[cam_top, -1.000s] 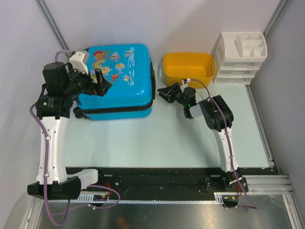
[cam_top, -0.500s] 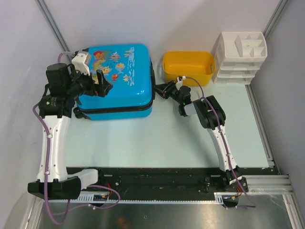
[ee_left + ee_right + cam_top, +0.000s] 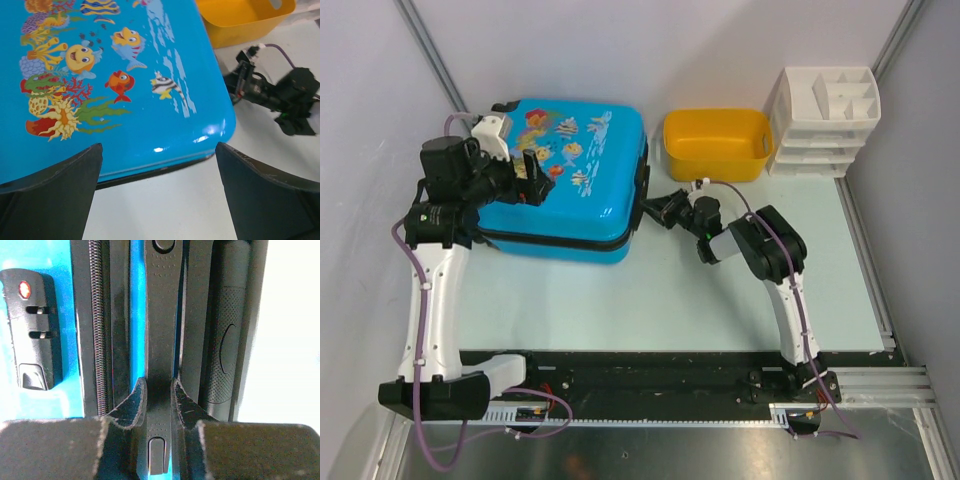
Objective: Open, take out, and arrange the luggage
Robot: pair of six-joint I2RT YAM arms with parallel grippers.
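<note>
The luggage is a bright-blue hard-shell case with a fish print, lying flat and closed at the back left of the table. My right gripper reaches to its right side and is shut on the black side handle, which runs between its pads. Beside the handle show the zipper and a black lock. My left gripper hovers open over the lid, near the luggage's front edge, its jaws wide apart and its fingers holding nothing.
A yellow tub stands just right of the luggage, behind the right arm. A white drawer organiser fills the back right corner. Grey walls close in the table on the left, back and right.
The right gripper moved left to the luggage's side and closed on its handle. The luggage has shifted toward the front and turned slightly. The left gripper stayed open above the lid.
</note>
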